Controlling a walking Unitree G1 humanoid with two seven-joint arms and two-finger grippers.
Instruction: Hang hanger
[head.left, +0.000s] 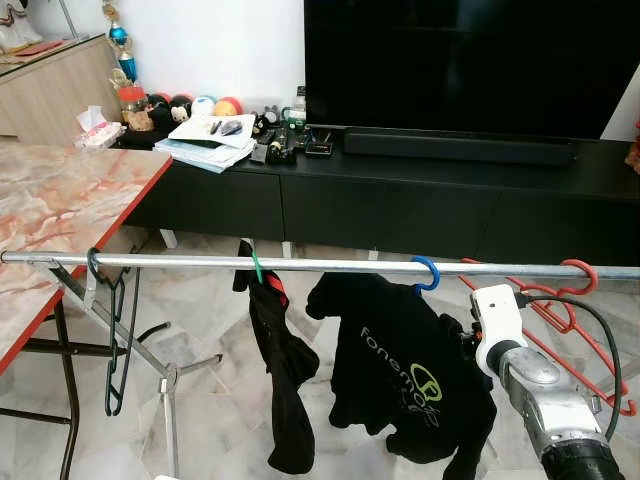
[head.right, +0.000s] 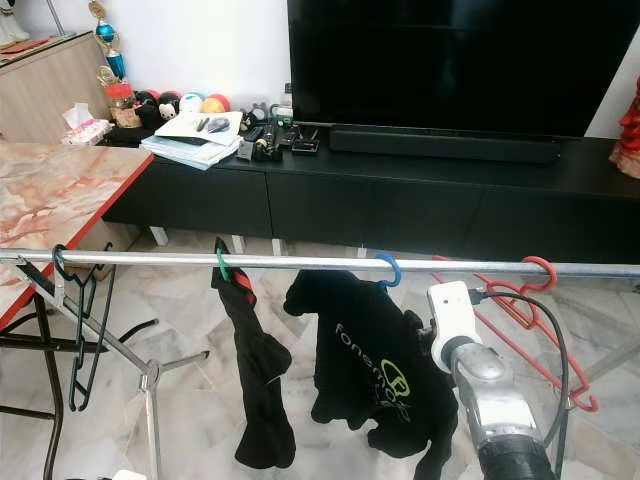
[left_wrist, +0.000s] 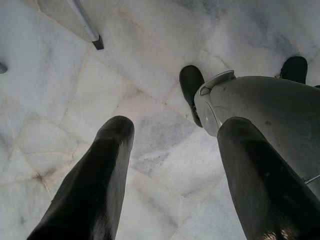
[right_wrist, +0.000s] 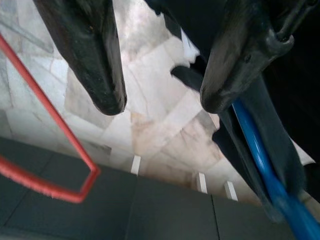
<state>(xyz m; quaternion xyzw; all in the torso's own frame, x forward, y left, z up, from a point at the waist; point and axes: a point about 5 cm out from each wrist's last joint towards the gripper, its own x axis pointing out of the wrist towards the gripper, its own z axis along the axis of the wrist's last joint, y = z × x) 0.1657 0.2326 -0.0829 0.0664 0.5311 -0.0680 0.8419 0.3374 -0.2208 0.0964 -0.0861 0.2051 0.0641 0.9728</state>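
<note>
Hangs by its blue hook (head.left: 425, 272) on the metal rail (head.left: 320, 264), roughly mid-rail: the blue hanger (right_wrist: 265, 165), carrying a black printed shirt (head.left: 400, 375) that droops below the rail. Right pincer (right_wrist: 157, 105) raised just under the rail beside that shirt, fingers (right_wrist: 95, 60) spread apart with nothing between them, one finger close against the blue hanger's arm and the dark cloth. To the right of the blue hook on the rail, a red hanger (head.left: 580, 275), bare, its wire frame slanting down behind the right arm's white wrist (head.left: 497, 318). To the left of the blue hook, a green hook (head.left: 256, 268) bearing a narrow black garment (head.left: 280, 380) with a red trim. Farther left along the rail, near its end, empty dark hangers (head.left: 112, 330) beside the rack's folding leg (head.left: 165, 390). Past that end of the rail, a marble-patterned counter (head.left: 60, 200) with red edge. Beyond the rail, a low black TV cabinet (head.left: 400, 200) with a large dark screen (head.left: 470, 60), papers (head.left: 205, 135) and small clutter on top. Left pincer (left_wrist: 170, 175) hanging low over the pale marble floor (left_wrist: 75, 100), fingers parted and empty, beside the robot's own grey leg (left_wrist: 270, 110).
</note>
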